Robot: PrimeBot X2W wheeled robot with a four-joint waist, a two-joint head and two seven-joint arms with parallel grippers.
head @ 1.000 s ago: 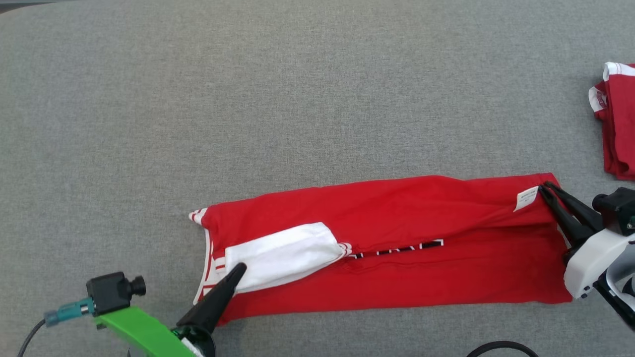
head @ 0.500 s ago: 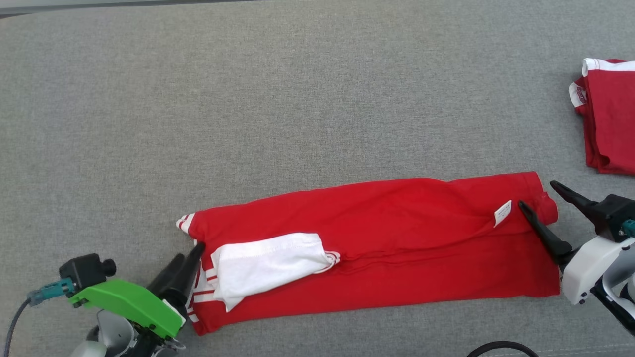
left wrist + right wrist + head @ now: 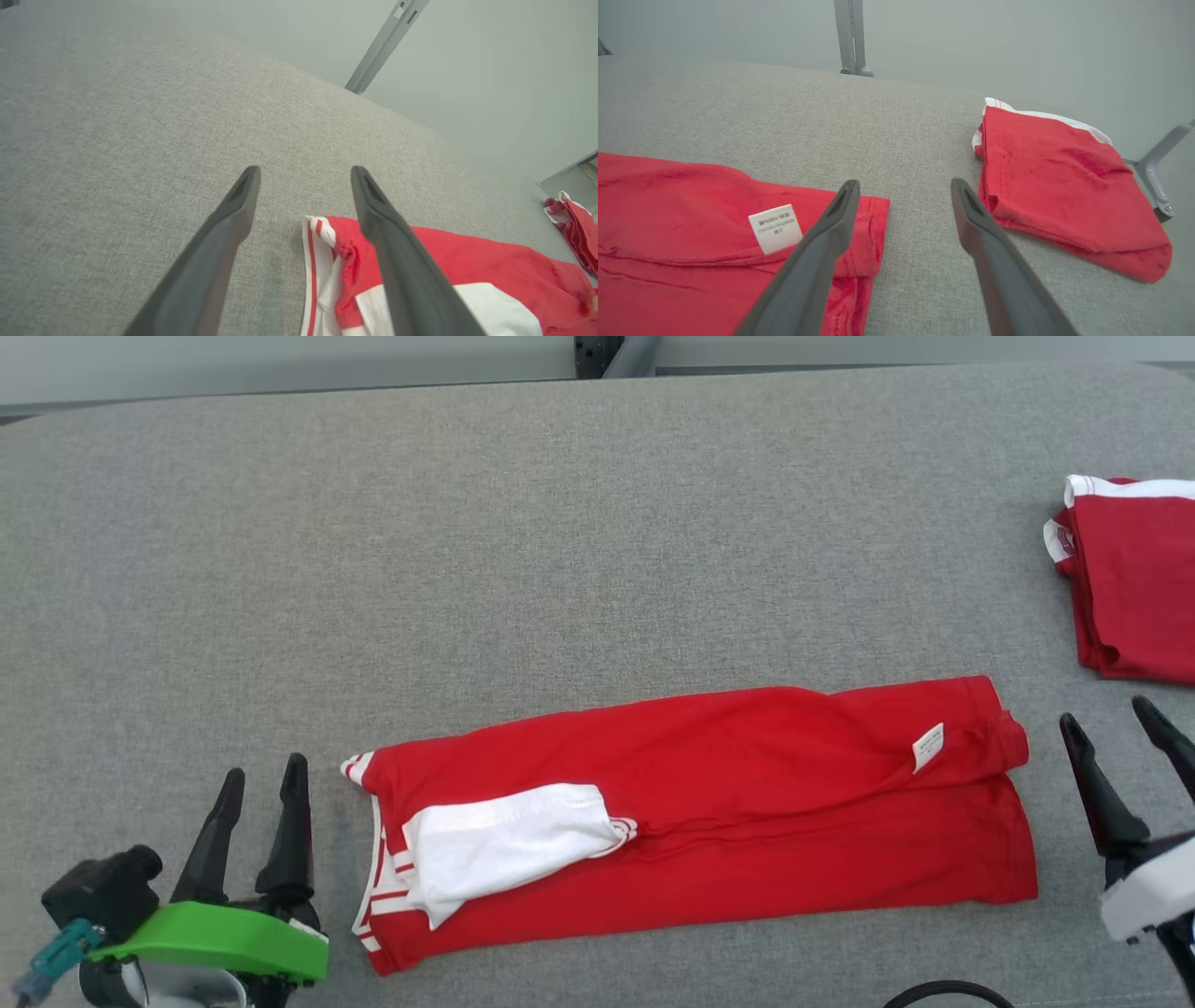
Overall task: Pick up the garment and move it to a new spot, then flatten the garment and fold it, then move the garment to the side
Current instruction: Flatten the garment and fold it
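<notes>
The garment (image 3: 728, 793), a red shirt with a white sleeve (image 3: 495, 845) on top and a small white label (image 3: 928, 748), lies folded into a long strip across the grey table (image 3: 467, 569). My left gripper (image 3: 263, 775) is open just left of the shirt's collar end, apart from the cloth. In the left wrist view the garment (image 3: 490, 270) lies right of my open left gripper (image 3: 303, 175). My right gripper (image 3: 1111, 719) stands open just right of the hem end, holding nothing. In the right wrist view my right gripper (image 3: 903, 186) spreads above bare table beside the garment's hem (image 3: 691, 214).
A second red garment (image 3: 1134, 579), folded, lies at the table's right edge; it shows in the right wrist view as a folded stack (image 3: 1055, 182). A grey metal post (image 3: 621, 353) stands behind the table's far edge. A black cable (image 3: 943, 989) curves at the bottom.
Both grippers let go of the garment's ends, opened and drew back off the cloth. The folded-over edge now lies flat. The head camera tilted up, showing the table's far edge.
</notes>
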